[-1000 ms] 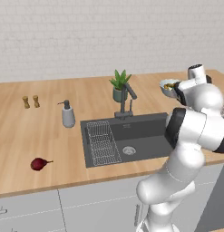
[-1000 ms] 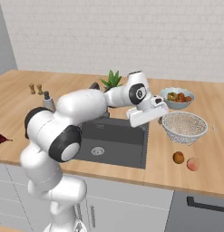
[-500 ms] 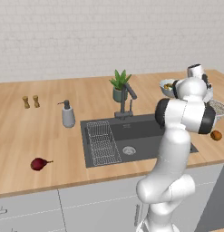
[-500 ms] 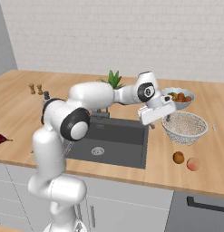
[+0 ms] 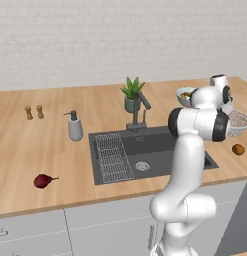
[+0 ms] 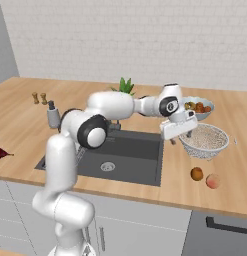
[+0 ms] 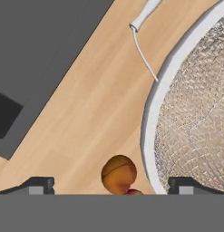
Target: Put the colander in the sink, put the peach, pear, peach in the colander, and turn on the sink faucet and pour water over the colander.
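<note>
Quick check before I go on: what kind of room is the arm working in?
A rendered home kitchen, apparently: a wooden counter with a recessed sink and sink faucet, plus a colander and fruit bowl.

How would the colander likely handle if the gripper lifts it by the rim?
The colander looks stiff and probably light: thin mesh walls under a solid rim. Held at one edge, the wide bowl may tilt. Pushed, it would likely slide on the smooth counter rather than tip.

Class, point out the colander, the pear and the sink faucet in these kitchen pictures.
colander (image 6: pixel 206 139): right base view, on its mesh inside.
pear (image 5: pixel 42 181): left base view, on the middle of its dark red body.
sink faucet (image 5: pixel 136 111): left base view, on its upright stem.
</note>
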